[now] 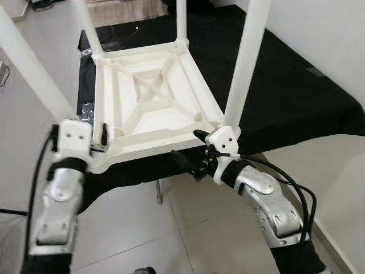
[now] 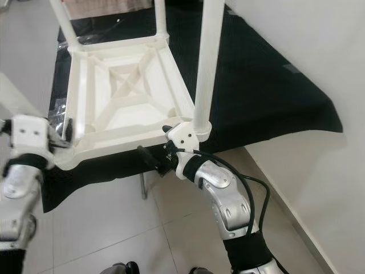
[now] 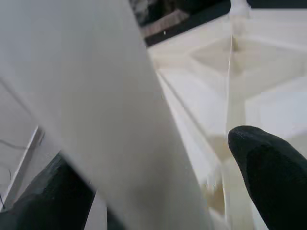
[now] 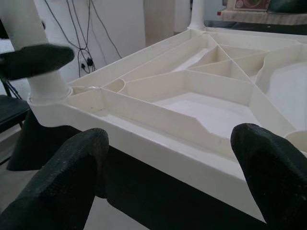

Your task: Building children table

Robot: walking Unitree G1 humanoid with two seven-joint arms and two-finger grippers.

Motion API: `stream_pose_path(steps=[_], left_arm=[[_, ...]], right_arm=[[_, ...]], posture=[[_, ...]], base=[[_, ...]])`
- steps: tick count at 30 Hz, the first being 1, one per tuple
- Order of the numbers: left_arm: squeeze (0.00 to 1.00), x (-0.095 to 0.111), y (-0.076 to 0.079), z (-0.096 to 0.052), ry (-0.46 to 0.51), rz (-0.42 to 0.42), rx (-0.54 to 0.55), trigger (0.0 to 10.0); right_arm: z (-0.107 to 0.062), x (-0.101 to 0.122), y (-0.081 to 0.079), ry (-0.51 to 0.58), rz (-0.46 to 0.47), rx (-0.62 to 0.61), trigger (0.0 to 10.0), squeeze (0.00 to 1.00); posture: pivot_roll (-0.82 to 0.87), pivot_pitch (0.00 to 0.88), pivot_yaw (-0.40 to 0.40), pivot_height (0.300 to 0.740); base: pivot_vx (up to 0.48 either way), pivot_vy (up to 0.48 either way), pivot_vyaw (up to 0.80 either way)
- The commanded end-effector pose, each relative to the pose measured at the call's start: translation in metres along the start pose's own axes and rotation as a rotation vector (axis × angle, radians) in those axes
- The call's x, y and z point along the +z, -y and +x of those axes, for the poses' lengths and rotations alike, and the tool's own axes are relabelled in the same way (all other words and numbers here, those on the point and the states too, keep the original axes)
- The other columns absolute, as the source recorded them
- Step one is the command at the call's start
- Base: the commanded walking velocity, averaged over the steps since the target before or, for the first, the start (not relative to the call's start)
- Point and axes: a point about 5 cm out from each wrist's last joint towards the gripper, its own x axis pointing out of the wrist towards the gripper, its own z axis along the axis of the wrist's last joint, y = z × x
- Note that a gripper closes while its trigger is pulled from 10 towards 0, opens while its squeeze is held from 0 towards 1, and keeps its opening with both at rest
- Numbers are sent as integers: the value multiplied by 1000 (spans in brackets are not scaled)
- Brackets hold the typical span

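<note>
A white plastic children's table [image 1: 154, 103] lies upside down on a surface covered with black cloth [image 1: 285, 85], its ribbed underside facing up. Four white legs stand in its corners. At the near left corner my left gripper [image 1: 94, 140] is shut on the base of the near-left leg [image 1: 28, 63]; in the left wrist view that leg [image 3: 110, 105] sits between the black fingers [image 3: 268, 177]. By the near right corner, my right gripper [image 1: 191, 151] is open just in front of the table's near edge [image 4: 158, 139], below the near-right leg [image 1: 242, 68].
The black cloth hangs over the near edge, with a metal support [image 1: 159, 191] beneath it. A white wall [image 1: 319, 34] runs along the right. Pale tiled floor [image 1: 171, 240] lies below me. Cables [image 4: 81, 33] hang on a wall to the left.
</note>
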Motion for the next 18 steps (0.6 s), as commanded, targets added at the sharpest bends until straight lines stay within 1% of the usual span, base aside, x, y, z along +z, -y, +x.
stream_pose_path(steps=[1,4,5,6,8,9,11,12,13,14,15,16,17,18], left_arm=[[0,-2,2,-7,-16,-8,4,10000],[0,-7,-2,-23,-52,-25,38,10000],[0,-8,-1,-29,-62,-40,45,10000],[0,-8,-1,-29,-62,-40,45,10000],[0,-10,2,-39,-82,-66,34,10000],[0,-10,2,-39,-82,-66,34,10000],[0,-15,13,-57,-130,-100,-16,10000],[0,-15,13,-57,-130,-100,-16,10000],[0,-17,17,-64,-147,-114,-38,10000],[0,-17,17,-64,-147,-114,-38,10000],[0,-18,21,-72,-163,-126,-58,10000],[0,-19,27,-80,-184,-139,-93,10000],[0,-19,27,-80,-184,-139,-93,10000],[0,-20,33,-89,-209,-153,-127,10000]], right_arm=[[1,0,-5,14,13,22,10000,0],[-1,-1,-3,19,21,25,10000,0],[-1,-2,-3,14,11,28,10000,0],[-1,-2,-3,14,11,28,10000,0],[-1,-4,-4,2,-13,40,10000,0],[-1,-4,-4,2,-13,40,10000,0],[3,-6,-9,-15,-66,79,10000,0],[3,-6,-9,-15,-66,79,10000,0],[5,-6,-11,-19,-81,98,10000,0],[5,-6,-11,-19,-81,98,10000,0],[7,-7,-14,-22,-88,122,10000,0],[11,-9,-16,-41,-117,155,10000,0],[11,-9,-16,-41,-117,155,10000,0],[16,-13,-19,-65,-148,191,10000,0]], posture=[[70,197,1,740],[76,201,2,740],[79,200,4,740],[79,200,4,740],[84,202,7,740],[84,202,7,740],[92,203,5,740],[92,203,5,740],[93,203,5,740],[93,203,5,740],[96,205,4,740],[98,207,3,740],[98,207,3,740],[101,207,1,740]], base=[[0,0,0],[0,0,0],[0,0,0],[0,0,0],[0,0,0],[0,0,0],[0,0,0],[0,0,0],[0,0,0],[0,0,0],[0,0,0],[0,0,0],[0,0,0],[0,0,0]])
